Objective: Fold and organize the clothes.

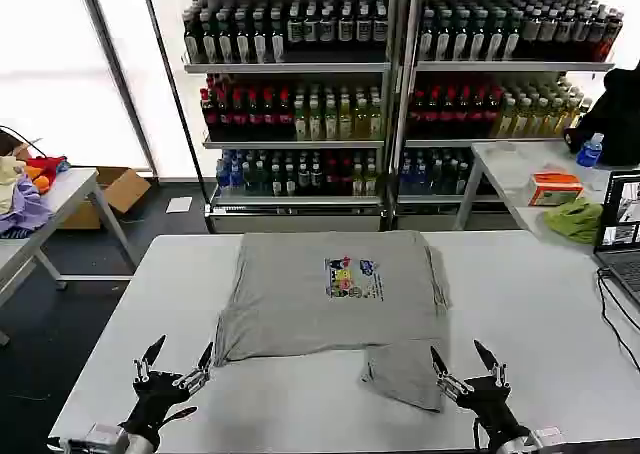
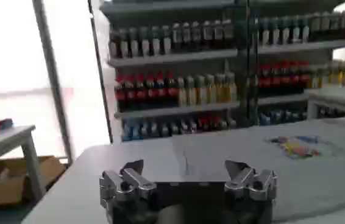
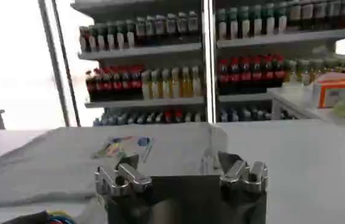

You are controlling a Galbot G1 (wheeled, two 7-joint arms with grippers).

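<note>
While we look down from the head view, we see a wide white table (image 1: 540,314) with a grey short-sleeved shirt (image 1: 330,294) spread flat near its middle, chest print (image 1: 352,278) facing up. One lower corner of the shirt hangs down as a separate flap toward the near edge, on our right side. Our left tool (image 1: 178,359) hovers over the near left part of the table, just beside the shirt's lower left corner, its fingers spread wide and holding nothing. Our right tool (image 1: 458,358) sits at the near right, close to the hanging flap, also spread wide and empty. From the left wrist view we see the left tool (image 2: 186,173) open with the shirt (image 2: 319,164) lying ahead of it, and from the right wrist view the right tool (image 3: 180,165) open with the shirt (image 3: 69,161) in front. Bare white table runs on both sides of the shirt and along the near edge. Behind the table stand tall shelves (image 1: 385,94) packed with rows of bottles, and bright windows fill the wall to the left. A second table (image 1: 60,199) on the left carries lilac, yellow and orange cloths (image 1: 22,189), with a cardboard box (image 1: 122,187) on the floor beside it. On the right, another table (image 1: 510,169) holds an orange box (image 1: 556,187) and a green cloth (image 1: 575,219), and a laptop (image 1: 620,229) sits on that table too.
</note>
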